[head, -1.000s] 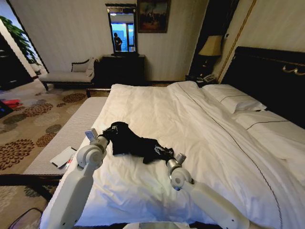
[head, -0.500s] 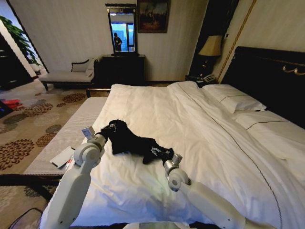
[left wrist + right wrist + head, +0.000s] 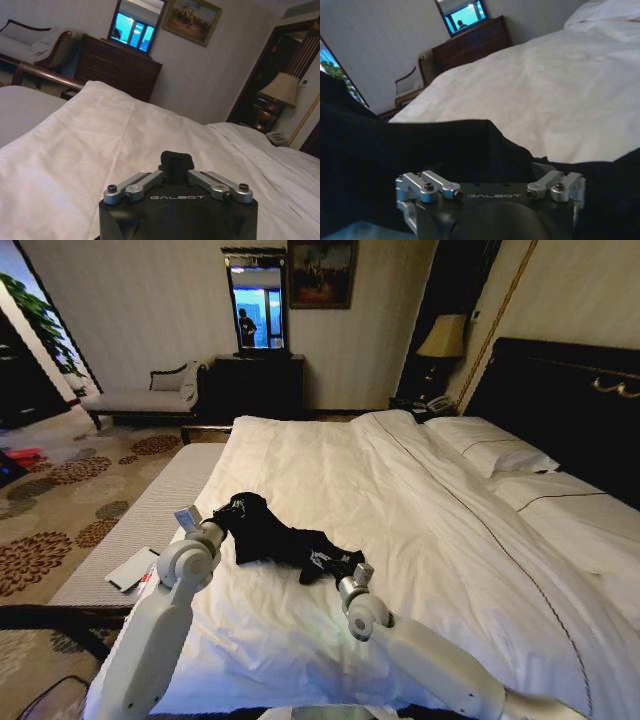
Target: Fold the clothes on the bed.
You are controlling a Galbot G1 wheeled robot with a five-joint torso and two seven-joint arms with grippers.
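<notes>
Black soft-fabric T-shirt point(image 3: 280, 538) is found bunched on the white-sheeted double bed point(image 3: 420, 510), lying loosely between both pincers. Left gripper point(image 3: 216, 527) is closed on its far edge; right gripper point(image 3: 350, 570) is open at the cloth, not yet gripping. Placement suggests spreading for folding.

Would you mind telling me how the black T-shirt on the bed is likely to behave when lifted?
The black T-shirt lies crumpled in soft folds on the bed, so it will probably droop limply. It looks thin and small, so likely light; bunched layers may slide apart.
</notes>
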